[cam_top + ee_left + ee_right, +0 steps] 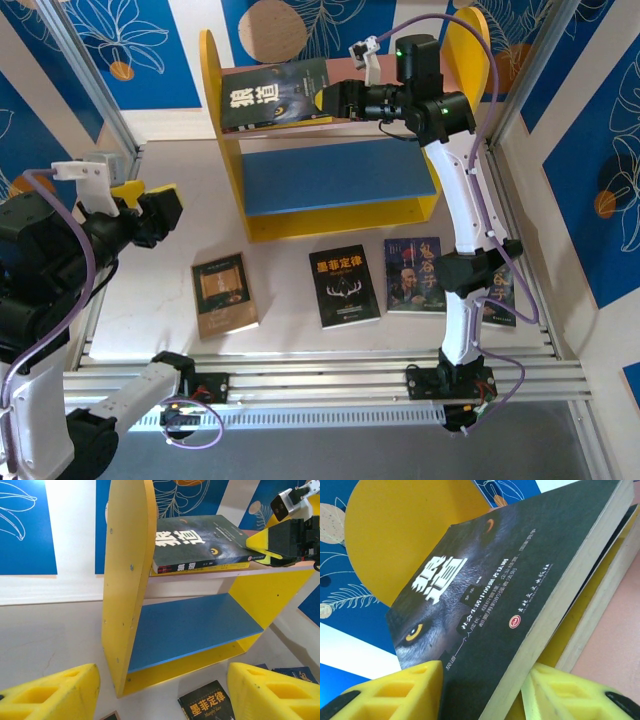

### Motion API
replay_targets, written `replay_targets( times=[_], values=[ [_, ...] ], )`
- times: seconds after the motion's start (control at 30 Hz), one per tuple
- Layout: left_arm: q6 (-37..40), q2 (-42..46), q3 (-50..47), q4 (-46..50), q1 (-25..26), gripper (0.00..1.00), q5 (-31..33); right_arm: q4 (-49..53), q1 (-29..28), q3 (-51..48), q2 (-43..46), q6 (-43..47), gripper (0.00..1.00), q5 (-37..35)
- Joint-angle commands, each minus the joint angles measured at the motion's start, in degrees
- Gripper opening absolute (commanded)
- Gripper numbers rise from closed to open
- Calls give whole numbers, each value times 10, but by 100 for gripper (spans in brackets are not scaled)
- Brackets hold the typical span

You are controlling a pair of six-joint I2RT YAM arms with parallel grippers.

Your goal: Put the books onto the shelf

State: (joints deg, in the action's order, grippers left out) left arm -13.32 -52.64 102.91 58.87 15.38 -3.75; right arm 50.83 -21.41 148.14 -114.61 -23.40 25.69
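At 12 o'clock in the top view the shelf (228, 150) carries the 狼道 book (275, 95) on its upper level, right gripper (330, 100) extended to its 3 o'clock edge; left wrist: left gripper (160, 692) spread wide, 墨菲定律 book (206, 707) at 6 o'clock; right wrist: pads (410, 690) straddle the 狼道 corner, clamped or slack unclear.

The wolf-eye book (520, 580) on the pink board (615, 660) reads 狼道 — on the tabletop (280, 270), the black book (345, 287) reads 墨菲定律 — the dark blue book (414, 275) reads 鬼谷子.
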Motion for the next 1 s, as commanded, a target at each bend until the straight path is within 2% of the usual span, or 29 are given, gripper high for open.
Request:
replay_targets(
  times=[0.0,0.23,0.4,0.7,0.97],
  values=[
    [9,4,4,8,-6,68,10,3,0,17,-2,18,47,-6],
    [10,2,1,6,-6,68,9,10,8,11,-4,22,51,-9],
    [10,2,-1,5,-6,68,9,16,12,7,-3,27,58,-11],
    [9,1,-3,1,-6,68,8,14,11,3,-4,32,59,-2],
    [8,-1,-3,1,-6,68,6,1,6,0,-6,31,55,4]
  ],
)
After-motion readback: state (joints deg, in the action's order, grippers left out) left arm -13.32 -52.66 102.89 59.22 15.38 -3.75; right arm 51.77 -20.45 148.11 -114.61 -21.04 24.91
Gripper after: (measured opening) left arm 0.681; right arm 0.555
